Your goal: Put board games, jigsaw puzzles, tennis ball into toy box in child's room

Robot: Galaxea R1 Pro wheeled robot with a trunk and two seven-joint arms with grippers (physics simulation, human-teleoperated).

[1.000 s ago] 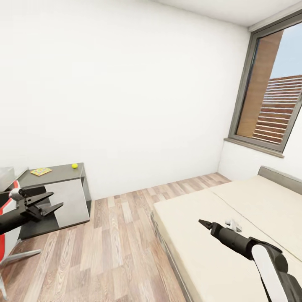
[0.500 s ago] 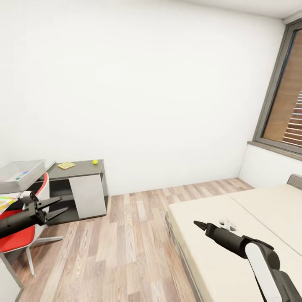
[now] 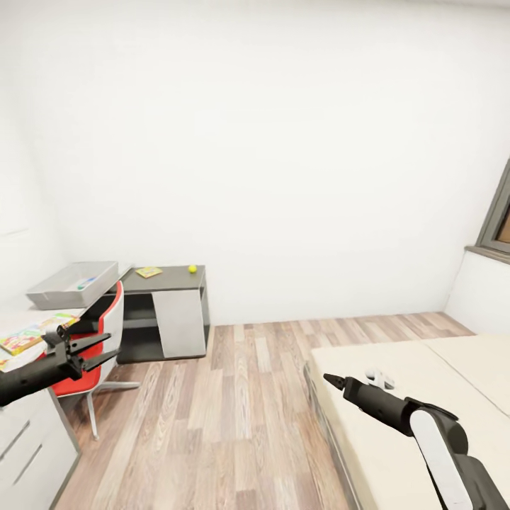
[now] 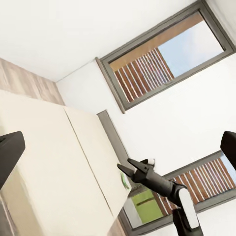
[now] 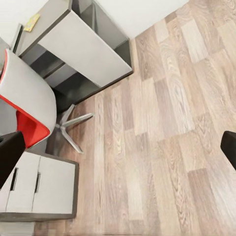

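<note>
No readable text, labels or numbers anywhere, print on the colourful flat boxes (image 3: 32,336) at the table (image 3: 14,322) edge too small and blurred to read

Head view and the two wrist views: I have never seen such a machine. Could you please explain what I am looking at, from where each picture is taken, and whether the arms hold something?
This is a simulated wheeled robot with two black arms in a bedroom. The head view looks from the robot's head over both arms, with the left gripper and the right gripper in front. Each wrist view looks along one gripper's two fingers, the dark shapes at the picture's edges. Both grippers are open and hold nothing.

A shallow light grey tray and a colourful flat square rest on the pale grey desk. A small yellow ball and a flat yellow square lie on the dark grey cabinet. A red and white chair stands at the desk. The cream bed is under the right arm.
</note>
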